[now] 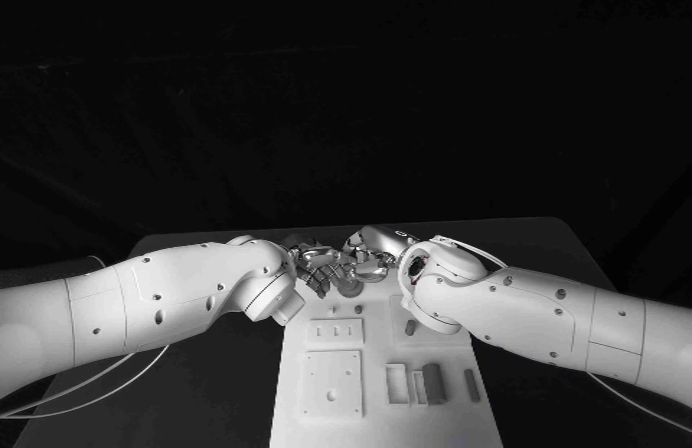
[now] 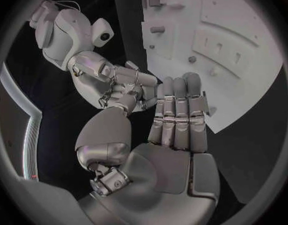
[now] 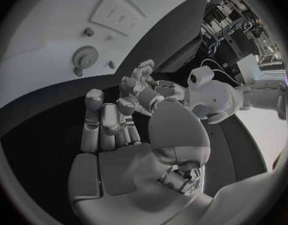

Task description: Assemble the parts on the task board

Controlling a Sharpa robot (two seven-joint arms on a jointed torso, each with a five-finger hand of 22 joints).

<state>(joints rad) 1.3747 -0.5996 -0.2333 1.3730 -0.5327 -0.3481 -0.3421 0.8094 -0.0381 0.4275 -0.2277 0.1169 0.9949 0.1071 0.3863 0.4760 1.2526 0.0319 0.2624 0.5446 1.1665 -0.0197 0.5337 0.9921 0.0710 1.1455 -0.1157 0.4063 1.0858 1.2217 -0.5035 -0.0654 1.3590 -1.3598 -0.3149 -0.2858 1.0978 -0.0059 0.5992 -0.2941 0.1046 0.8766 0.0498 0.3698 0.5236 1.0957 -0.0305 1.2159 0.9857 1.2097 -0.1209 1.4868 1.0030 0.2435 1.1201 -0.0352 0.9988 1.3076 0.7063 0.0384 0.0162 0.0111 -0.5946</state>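
Note:
The white task board (image 1: 346, 408) lies lengthwise in the middle of the black table. Both hands meet just past its far end. My left hand (image 1: 320, 271) keeps its fingers (image 2: 178, 110) straight and side by side, with nothing in its palm. My right hand (image 1: 378, 258) faces it with bent fingers (image 3: 109, 117); whether it holds anything is hidden. Seen from the left wrist, the right hand (image 2: 122, 87) nearly touches the left fingertips. A toothed gear (image 3: 86, 56) sits on the board (image 3: 50, 35) next to small pegs (image 3: 89, 31). Grey bar parts (image 1: 430, 380) lie on the board's near right.
A square plate (image 1: 332, 383) with holes sits on the board's near left, and a slotted plate (image 1: 339, 330) lies beyond it. Black tabletop (image 1: 188, 398) flanks the board on both sides under the two white forearms. A cable (image 1: 87, 383) hangs under the left arm.

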